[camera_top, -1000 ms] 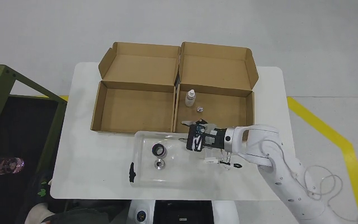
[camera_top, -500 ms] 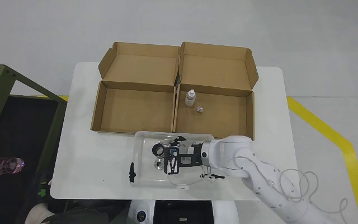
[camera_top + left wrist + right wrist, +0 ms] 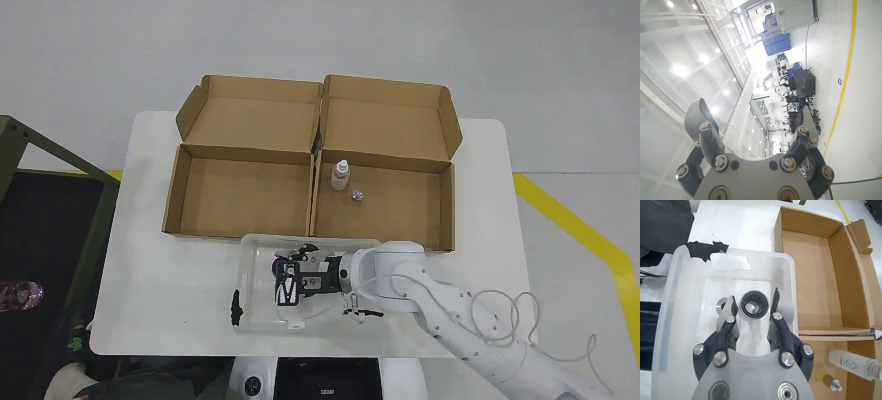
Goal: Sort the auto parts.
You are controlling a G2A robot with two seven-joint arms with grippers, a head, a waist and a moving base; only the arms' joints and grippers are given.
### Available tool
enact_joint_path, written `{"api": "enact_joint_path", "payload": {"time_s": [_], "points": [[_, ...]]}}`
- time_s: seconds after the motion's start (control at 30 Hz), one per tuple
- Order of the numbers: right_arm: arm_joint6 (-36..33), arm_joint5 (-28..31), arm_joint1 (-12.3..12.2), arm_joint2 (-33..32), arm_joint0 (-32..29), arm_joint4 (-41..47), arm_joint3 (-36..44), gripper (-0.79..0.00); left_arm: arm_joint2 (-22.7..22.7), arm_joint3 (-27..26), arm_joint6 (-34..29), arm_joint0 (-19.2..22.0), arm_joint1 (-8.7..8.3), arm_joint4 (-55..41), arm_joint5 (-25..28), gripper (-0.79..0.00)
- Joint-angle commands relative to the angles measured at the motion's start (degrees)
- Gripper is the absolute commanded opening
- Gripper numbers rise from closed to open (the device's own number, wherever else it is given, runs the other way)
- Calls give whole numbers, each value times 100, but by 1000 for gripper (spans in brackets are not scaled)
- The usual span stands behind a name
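A black ring-shaped part [image 3: 754, 307] stands on end in the clear plastic bin [image 3: 666, 279]. My right gripper [image 3: 754, 296] is open and still well above the bin's floor, one finger on each side of the part, neither touching it. A small silver part [image 3: 720, 306] lies below one finger, partly hidden by it. From above, the right gripper [image 3: 288, 282] is at the bin's [image 3: 245, 300] left end, next to the black part [image 3: 281, 267]. My left gripper [image 3: 753, 111] is open and holds nothing, pointing up into the room.
Two open cardboard boxes stand behind the bin: the left box [image 3: 240, 195] is bare, the right box [image 3: 410, 205] holds a white bottle [image 3: 341, 176] and a small metal piece [image 3: 359, 195]. Black tape [image 3: 704, 250] sticks to the bin's rim.
My right arm has swept left across the bin, from its right end to its left end, and now has its open fingers above the black part.
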State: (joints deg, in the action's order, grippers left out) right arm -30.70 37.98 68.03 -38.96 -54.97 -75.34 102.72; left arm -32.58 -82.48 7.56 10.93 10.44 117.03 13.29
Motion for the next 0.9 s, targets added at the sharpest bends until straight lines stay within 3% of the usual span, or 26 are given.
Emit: {"api": "enact_joint_path", "payload": {"time_s": [0.0,0.87], "points": [[-19,-47,31,50,45,-16,-84,-425,0,0,0,0,0,0,0,0],[-62,-209,247,236,159,-209,-593,-391,0,0,0,0,0,0,0,0]]}}
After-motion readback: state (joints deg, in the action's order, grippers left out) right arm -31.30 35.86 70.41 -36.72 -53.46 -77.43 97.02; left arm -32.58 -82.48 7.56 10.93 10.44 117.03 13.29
